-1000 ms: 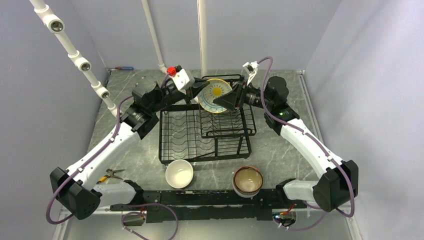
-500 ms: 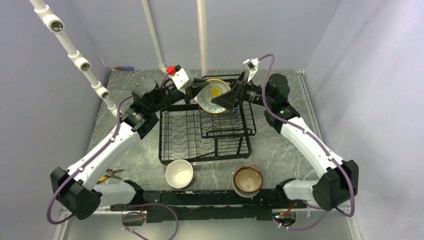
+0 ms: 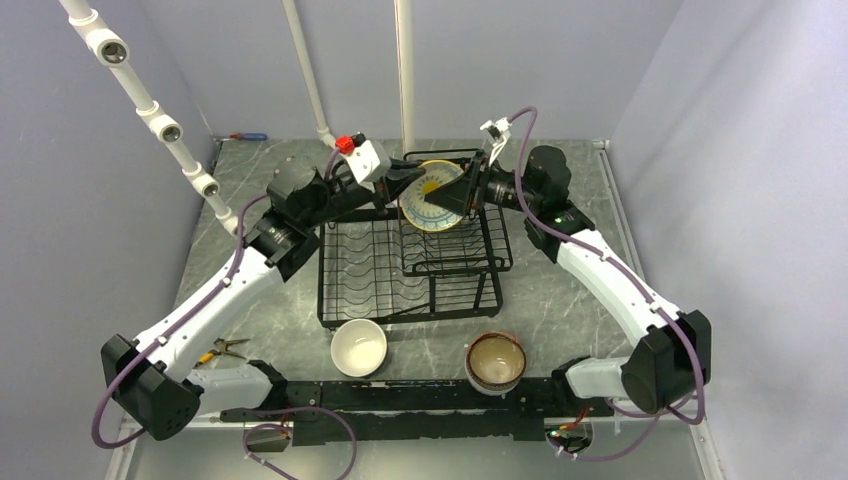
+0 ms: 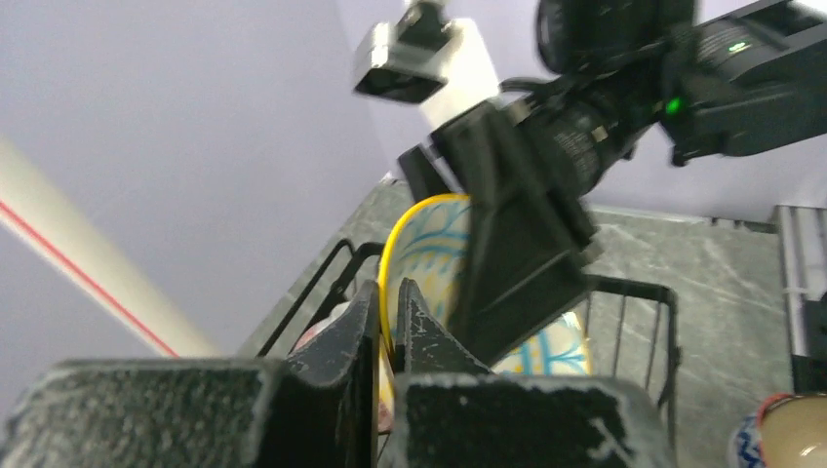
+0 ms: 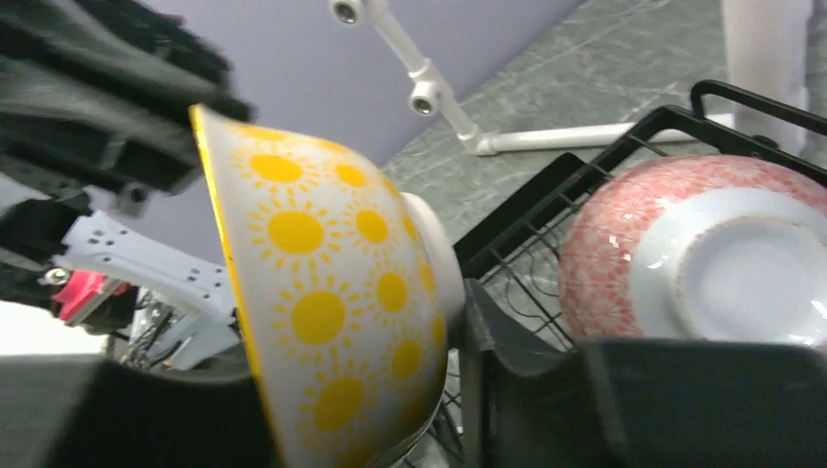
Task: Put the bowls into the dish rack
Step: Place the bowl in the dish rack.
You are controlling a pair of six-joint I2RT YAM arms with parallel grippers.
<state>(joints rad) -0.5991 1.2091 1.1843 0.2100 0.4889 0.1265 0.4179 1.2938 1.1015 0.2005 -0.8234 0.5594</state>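
Your left gripper (image 4: 388,297) pinches the thin yellow rim of the glossy sun-dotted bowl (image 5: 327,312); your right gripper (image 3: 447,199) clamps its round body.

Four bowls can be counted singly: one yellow sun-patterned bowl (image 3: 432,192) over the rack, one pink bowl (image 5: 702,253) inside it, one white bowl (image 3: 359,347) at the near side, and one brown-rimmed bowl (image 3: 496,360) on top of a near-right stack. How many bowls lie under it cannot be told. There are also one dish rack (image 3: 350,270), two arms (image 3: 230,290) (image 3: 610,280), three white pipes (image 3: 150,110) at the far side, and one pair of pliers (image 3: 226,347).
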